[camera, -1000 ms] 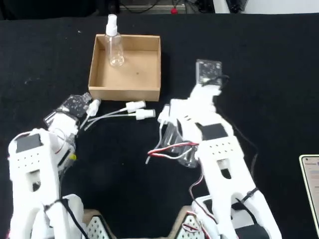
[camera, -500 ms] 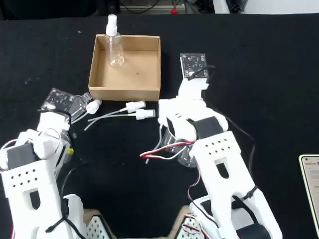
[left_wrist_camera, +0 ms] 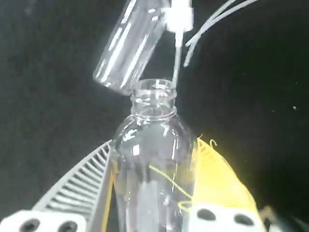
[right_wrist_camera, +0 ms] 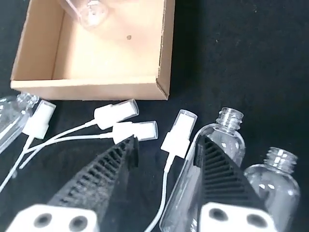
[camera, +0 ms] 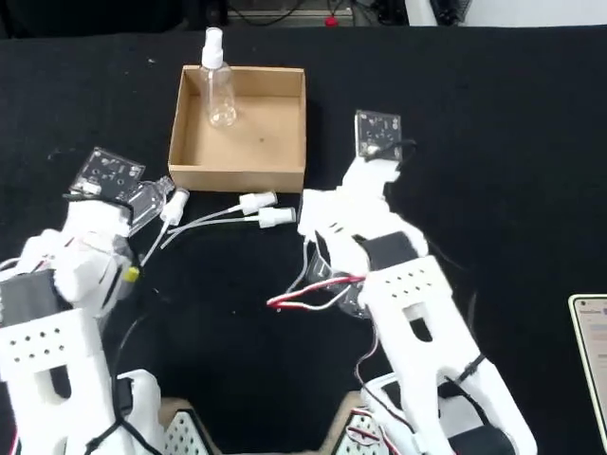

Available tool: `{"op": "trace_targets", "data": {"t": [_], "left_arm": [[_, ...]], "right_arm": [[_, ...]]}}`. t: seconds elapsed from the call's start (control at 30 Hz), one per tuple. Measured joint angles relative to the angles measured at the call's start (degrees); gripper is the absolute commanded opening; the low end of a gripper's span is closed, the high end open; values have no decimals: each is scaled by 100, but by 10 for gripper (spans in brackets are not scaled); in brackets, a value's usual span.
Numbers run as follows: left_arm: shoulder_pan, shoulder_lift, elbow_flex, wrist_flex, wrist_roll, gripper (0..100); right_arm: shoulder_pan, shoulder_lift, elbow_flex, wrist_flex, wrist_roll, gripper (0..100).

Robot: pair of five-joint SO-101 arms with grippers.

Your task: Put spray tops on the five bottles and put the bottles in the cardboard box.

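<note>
— What has your left side got?

— My left gripper is clamped on a clear bottle. The grey finger is on one flank, the yellow finger on the other, and the neck is uncapped.

— Anything in front of it?

— Just past that neck a second bottle lies on its side on the black table. A loose spray top lies beside it, and its thin tube runs down behind the rim of the bottle I hold.

— And your right?

— My right gripper hangs part open with nothing in it. A short spray top lies between its black fingers. An uncapped bottle lies on its side next to that, partly covered by one finger. A rounder bottle, also uncapped, sits just beside it. From above, my right arm hides most of these two.

— What stands between you and the box?

— A white spray top and its twin spray top lie side by side. They are just short of the cardboard box, and their tubes trail off towards my left arm.

— And inside?

— One capped bottle stands against the far wall with its spray top on. Well off at the table's right edge lies a screened device.
</note>
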Motion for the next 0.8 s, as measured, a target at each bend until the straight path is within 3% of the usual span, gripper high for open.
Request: {"op": "trace_targets", "data": {"t": [0.13,0.27,0.8], "left_arm": [[273,0,738,-958,396,137],[563,9,1125,-1626,809,137],[993,9,1257,-2040,1776,137]], "right_arm": [[18,26,527,-1037,0,194],[53,695,290,-1020,-18,194],[44,3349,-1415,-615,-325,194]]}}
